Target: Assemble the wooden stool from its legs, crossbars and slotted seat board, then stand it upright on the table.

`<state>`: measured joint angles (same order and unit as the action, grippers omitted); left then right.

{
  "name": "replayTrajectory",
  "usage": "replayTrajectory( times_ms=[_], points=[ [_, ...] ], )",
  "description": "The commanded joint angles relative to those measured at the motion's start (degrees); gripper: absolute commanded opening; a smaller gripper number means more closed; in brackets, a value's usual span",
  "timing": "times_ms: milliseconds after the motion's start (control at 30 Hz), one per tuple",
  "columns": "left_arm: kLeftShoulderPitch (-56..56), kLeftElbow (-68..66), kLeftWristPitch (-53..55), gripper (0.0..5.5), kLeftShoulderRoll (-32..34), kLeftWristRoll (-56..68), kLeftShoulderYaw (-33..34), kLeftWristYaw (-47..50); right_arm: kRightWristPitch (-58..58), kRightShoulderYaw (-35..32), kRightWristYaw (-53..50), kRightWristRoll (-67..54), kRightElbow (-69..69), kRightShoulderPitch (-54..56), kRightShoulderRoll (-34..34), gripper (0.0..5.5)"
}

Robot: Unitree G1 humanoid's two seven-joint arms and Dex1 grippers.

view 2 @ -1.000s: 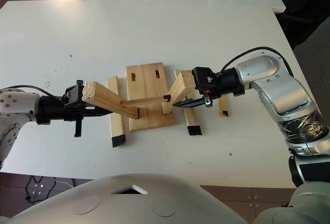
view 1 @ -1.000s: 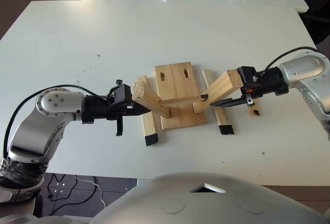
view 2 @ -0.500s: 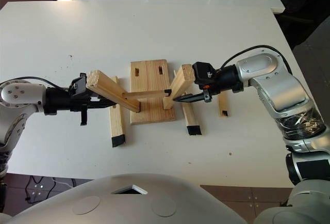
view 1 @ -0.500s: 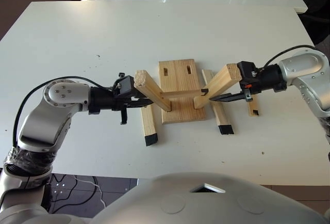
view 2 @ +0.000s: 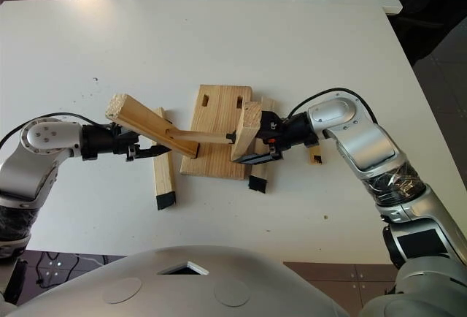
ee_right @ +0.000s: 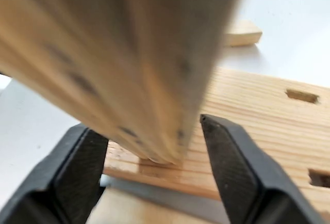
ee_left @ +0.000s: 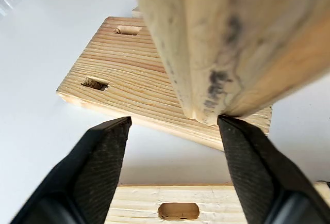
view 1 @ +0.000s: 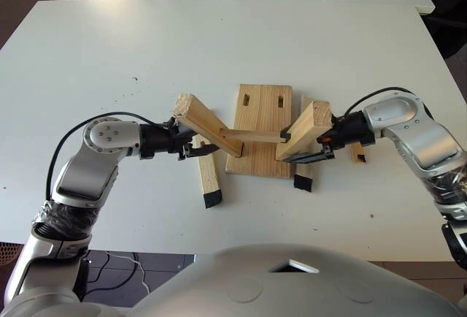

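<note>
Nearest, a loose leg (view 1: 208, 177) lies flat on the table (view 1: 109, 54), right beside the seat board. Just beyond it the left gripper (view 1: 195, 149) pinches the left leg (view 1: 204, 121). The right gripper (view 1: 305, 153) pinches the right leg (view 1: 306, 127). In the wrist views one finger (ee_left: 234, 146) touches wood, but the other pad's contact is hard to confirm. The crossbar (view 1: 255, 136) bridges the two legs, and the frame stands on the seat board (view 1: 261, 109).

Step in hand, as I judge it: seating this frame on the board.
- Keep both arms squeezing inward so the crossbar stays home in both legs.
- Level the two legs before pressing down, since they now lean outward.
- Keep the leg ends in the slots at the near end, then press straight down.

Against a second ago:
- Both arms have folded in closer.
- The left leg's top end sits farther from the robot.
- The right gripper has come to the board's edge.
- The board now lies skewed.
- The head camera has shifted slightly too.
</note>
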<state>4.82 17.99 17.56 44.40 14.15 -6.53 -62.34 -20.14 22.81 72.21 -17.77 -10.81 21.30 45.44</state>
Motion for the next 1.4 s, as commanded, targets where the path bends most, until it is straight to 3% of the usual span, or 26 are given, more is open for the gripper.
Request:
replayTrajectory(
  times_ms=[33, 233, 600, 900, 1167, 1400],
  points=[
    [-2.2, 1.2, -1.2, 3.65, 1.6, 0.9, 1.5, -0.5, 1.2, -2.2, 0.5, 1.1, 0.0, -0.3, 1.3, 3.2],
    [-7.8, 4.5, -0.8, 3.65, 2.4, 1.7, 3.5, 0.9, 2.4, -5.4, -0.2, 1.6, 0.1, -3.7, 3.0, 3.2],
    [-14.3, -1.5, -7.5, 3.65, 1.7, -9.3, -4.9, 6.0, 8.6, -3.2, -3.3, 7.9, 9.4, -8.8, -1.1, 3.2],
    [-12.2, -10.5, -11.0, 3.65, 4.1, -9.4, -1.4, 7.2, 12.6, -7.2, -1.3, 9.6, 14.8, -11.9, 4.3, 3.2],
    [-12.6, -18.0, -12.9, 3.65, 3.8, -9.0, -0.2, 8.0, 17.7, -10.0, -3.5, 11.7, 25.7, -12.7, 5.1, 3.2],
    [-10.5, -25.1, -12.4, 3.65, 3.3, -8.2, 1.2, 9.2, 16.9, -14.0, -4.7, 8.6, 21.2, -16.9, 6.4, 3.2]
  ],
)
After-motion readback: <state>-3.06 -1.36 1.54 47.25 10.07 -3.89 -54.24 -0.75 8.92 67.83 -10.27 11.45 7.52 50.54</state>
